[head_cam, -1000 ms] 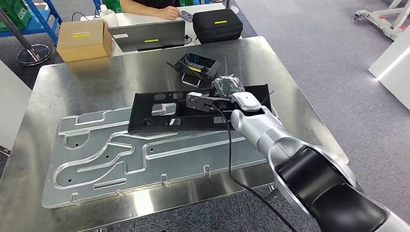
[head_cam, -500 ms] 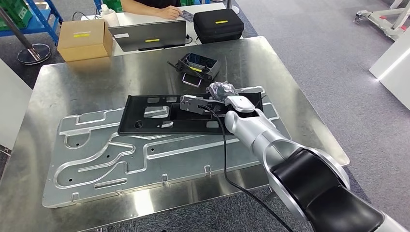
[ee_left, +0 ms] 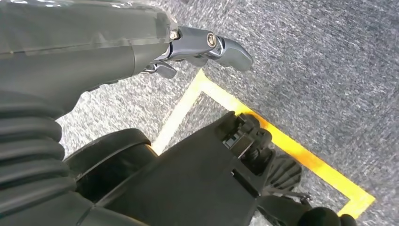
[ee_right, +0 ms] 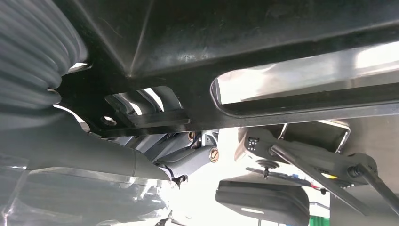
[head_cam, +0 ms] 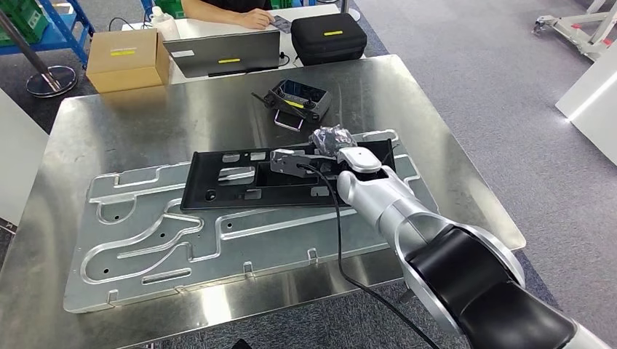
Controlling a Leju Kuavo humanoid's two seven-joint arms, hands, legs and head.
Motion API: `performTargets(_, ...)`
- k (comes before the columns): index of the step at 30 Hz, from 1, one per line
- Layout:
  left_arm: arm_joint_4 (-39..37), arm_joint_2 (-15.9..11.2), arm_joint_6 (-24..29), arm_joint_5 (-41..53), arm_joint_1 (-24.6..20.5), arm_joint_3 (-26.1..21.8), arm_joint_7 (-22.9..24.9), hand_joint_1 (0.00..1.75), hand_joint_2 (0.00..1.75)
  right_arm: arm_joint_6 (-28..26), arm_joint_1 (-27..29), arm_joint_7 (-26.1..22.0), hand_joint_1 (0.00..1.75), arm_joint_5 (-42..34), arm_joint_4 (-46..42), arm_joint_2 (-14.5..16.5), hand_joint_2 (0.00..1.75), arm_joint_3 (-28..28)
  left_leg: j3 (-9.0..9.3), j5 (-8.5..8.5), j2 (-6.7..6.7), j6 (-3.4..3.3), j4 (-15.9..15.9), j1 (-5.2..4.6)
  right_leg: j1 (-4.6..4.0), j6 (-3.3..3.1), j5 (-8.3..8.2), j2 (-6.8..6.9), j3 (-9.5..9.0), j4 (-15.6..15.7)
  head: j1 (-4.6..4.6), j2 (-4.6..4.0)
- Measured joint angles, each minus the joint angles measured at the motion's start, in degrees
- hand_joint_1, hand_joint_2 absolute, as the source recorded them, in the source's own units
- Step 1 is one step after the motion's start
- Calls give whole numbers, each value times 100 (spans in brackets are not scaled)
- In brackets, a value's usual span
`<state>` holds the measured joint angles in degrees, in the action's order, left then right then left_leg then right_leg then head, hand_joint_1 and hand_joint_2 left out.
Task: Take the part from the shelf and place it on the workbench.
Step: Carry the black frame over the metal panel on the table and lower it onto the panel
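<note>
The part [head_cam: 284, 190] is a long flat black panel with several cutouts. It lies low over the machined aluminium plate [head_cam: 145, 240] on the steel workbench [head_cam: 145, 123]; I cannot tell whether it touches the plate. My right hand [head_cam: 331, 138], wrapped in clear plastic, grips the panel's far long edge. In the right wrist view the black part [ee_right: 235, 37] passes close in front of the camera, with my fingers [ee_right: 188, 155] underneath it. My left hand [ee_left: 197, 47] hangs over the carpet and holds nothing.
A drone controller [head_cam: 297, 98] sits just beyond the part. At the back stand a laptop [head_cam: 222, 52], a cardboard box [head_cam: 125, 59] and a black case [head_cam: 327, 36], with a person [head_cam: 225, 9] seated behind them. The bench's right edge is close to my arm.
My right hand has carried the black part a little to the left and lower, and the part now lies flatter over the aluminium plate. The left hand shows no earlier frame.
</note>
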<state>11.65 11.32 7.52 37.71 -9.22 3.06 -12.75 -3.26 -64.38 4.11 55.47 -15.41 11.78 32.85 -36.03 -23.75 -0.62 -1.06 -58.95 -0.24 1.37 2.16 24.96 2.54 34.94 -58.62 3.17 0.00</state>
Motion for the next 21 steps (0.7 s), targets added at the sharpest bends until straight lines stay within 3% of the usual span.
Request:
performTargets(6,0,11,913,192,14,-46,-320,0,175,-19,62,-51,175,9,0,-89,175,0,-1,0,2,0,0,0,0,0,0,2,0,0,0,0)
performTargets(12,0,15,193,-95,32,-167,-273,0,175,-18,76,-59,175,30,0,-113,175,1,-1,0,1,0,0,0,0,0,0,1,1,0,0,0)
performTargets(16,0,3,189,-55,35,-221,-251,0,175,-20,79,-74,0,52,0,-116,175,1,-1,0,1,0,0,0,0,0,0,2,1,0,0,0)
performTargets(21,0,0,328,78,48,-225,-181,0,175,-15,89,-95,0,78,0,-120,175,1,-1,0,1,0,0,0,0,0,0,2,1,0,0,0)
